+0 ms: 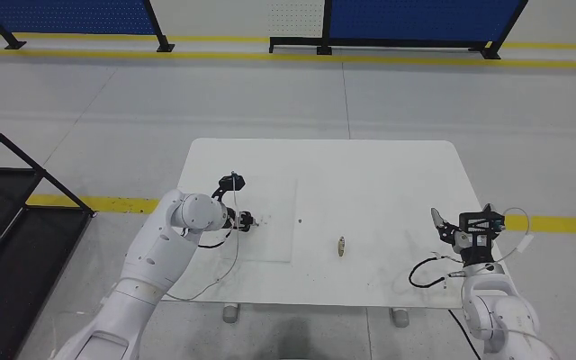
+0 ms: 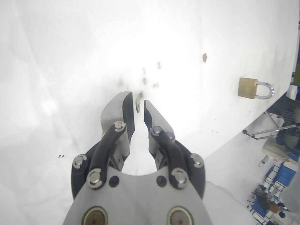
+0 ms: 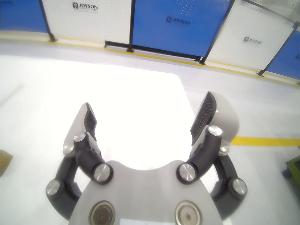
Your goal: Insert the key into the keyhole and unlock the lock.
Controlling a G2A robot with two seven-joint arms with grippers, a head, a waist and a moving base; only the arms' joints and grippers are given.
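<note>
Key [image 2: 138, 105] between left fingers [image 2: 128, 113] (padlock [image 2: 248, 88] well apart)

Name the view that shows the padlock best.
Left wrist view: the padlock lies flat, brass body and shackle both clear. Top view gives a tiny speck; right wrist view, a tan corner at the edge, perhaps it.

Bright, diffuse overhead light. The white round-cornered table [image 1: 378, 180] shows heavy glare across its top in both wrist views, washing out surface detail. Beyond the table, the blue and white fence panels [image 3: 178, 24] bow with lens distortion.
</note>
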